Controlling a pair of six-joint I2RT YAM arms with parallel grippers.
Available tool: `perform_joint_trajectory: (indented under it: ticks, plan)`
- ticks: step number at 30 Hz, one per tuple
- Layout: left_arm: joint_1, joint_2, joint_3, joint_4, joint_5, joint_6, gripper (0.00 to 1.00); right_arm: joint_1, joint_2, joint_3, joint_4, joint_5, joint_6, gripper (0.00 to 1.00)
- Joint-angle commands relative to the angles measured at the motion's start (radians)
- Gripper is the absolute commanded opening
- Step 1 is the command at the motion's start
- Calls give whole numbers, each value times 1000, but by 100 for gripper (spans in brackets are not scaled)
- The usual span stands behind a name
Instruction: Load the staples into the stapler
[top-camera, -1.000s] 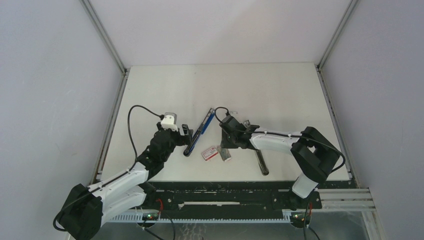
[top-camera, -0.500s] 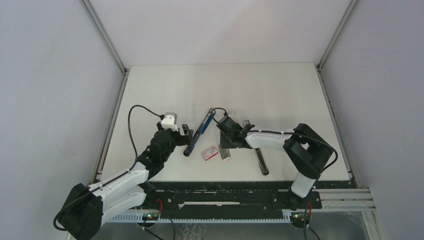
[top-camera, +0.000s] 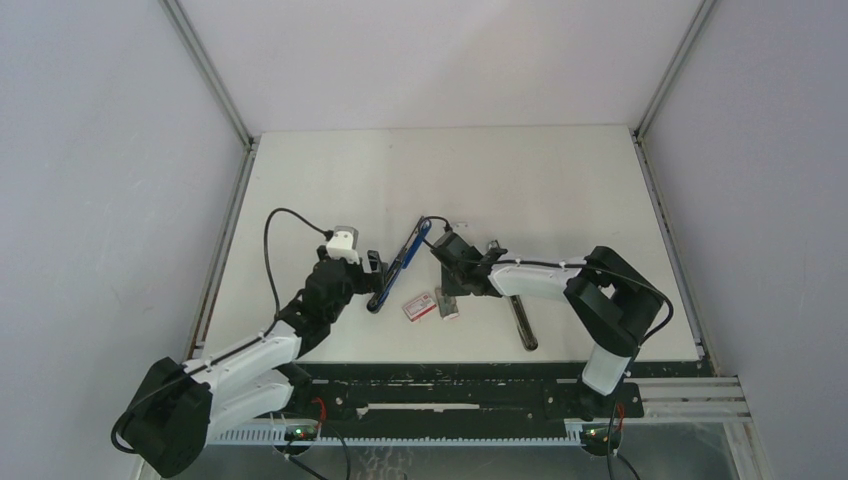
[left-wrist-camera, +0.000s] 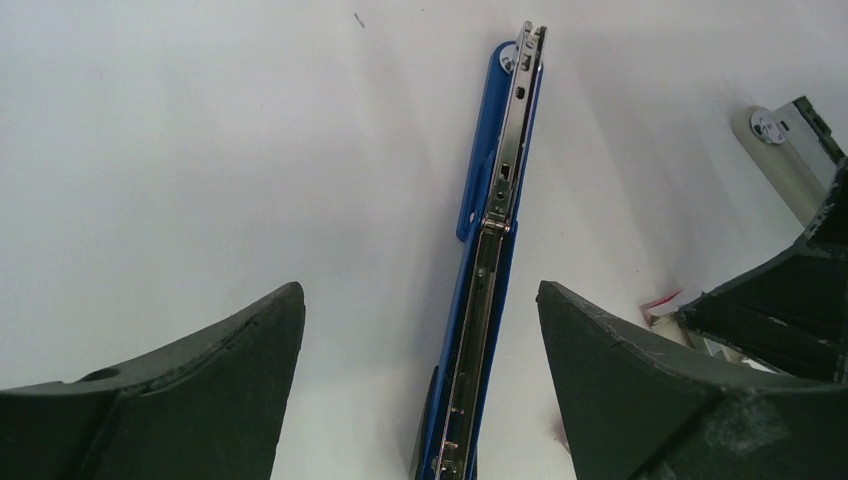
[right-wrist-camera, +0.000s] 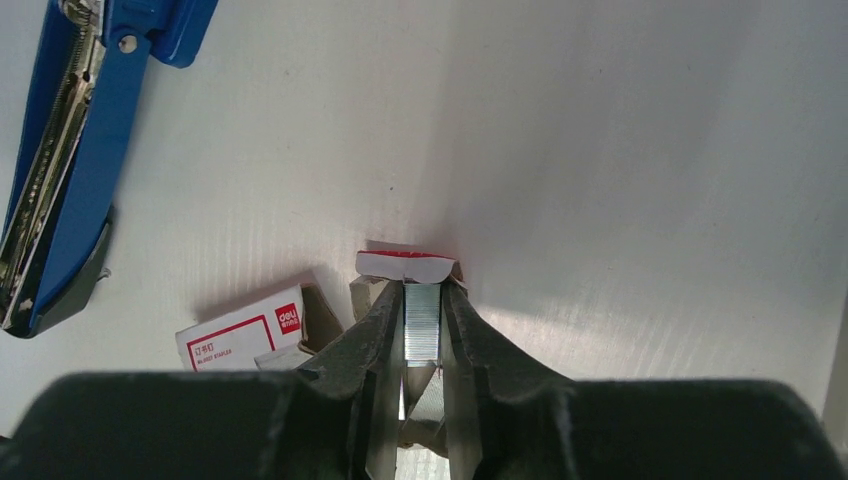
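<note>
Standing over the flat white table (top-camera: 560, 190), I can see both black-and-white arms reaching in toward the long blue stapler (top-camera: 402, 262), which lies opened out flat on a diagonal with its bare metal channel facing up. The left arm comes at the stapler from its left. The left gripper (top-camera: 372, 268) has its dark fingers (left-wrist-camera: 240, 350) spread wide, one on each side of the stapler's near half, and in the wrist view neither touches it. The right arm stretches in from the stapler's right. Farther right of the stapler, well apart from it, a long thin black bar-shaped object (top-camera: 523, 322) lies on the table. Just right of the stapler's near end lies the small flat red-and-white labelled box (top-camera: 420, 305), label up. Beside the box, on the side away from the stapler, is the little grey inner tray (top-camera: 449, 307) with a red-and-white flap at its far end. The right gripper (top-camera: 446, 290) points down onto that tray. In its own camera its two fingers (right-wrist-camera: 378, 330) are pressed in close, pinching a thin silver-grey metal staple strip (right-wrist-camera: 422, 322) between them. The strip is right of the stapler, not in its channel.
</note>
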Motion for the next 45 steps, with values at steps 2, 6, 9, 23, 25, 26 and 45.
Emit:
perform_joint_trajectory:
  ticks: [2, 6, 9, 23, 25, 26, 45]
  plan:
    - [-3, 23, 34, 28, 22, -16, 90, 19, -102, 36, -4, 33, -64, 17]
    - [-3, 36, 39, 27, 30, -16, 90, 25, -149, 36, -14, 39, -105, 17]
    - [-3, 44, 41, 28, 32, -16, 90, 27, -164, 36, -38, 51, -117, 17]
    - [-3, 65, 52, 21, 41, -16, 90, 15, -119, 36, -106, 107, -147, 14]
    - [-3, 69, 55, 21, 44, -17, 90, 3, -115, 36, -121, 112, -148, 15]
    - [-3, 72, 56, 21, 45, -17, 90, -4, -113, 36, -127, 112, -147, 17]
    - [-4, 92, 65, 20, 58, -20, 90, -42, -94, 36, -86, 13, -258, 31]
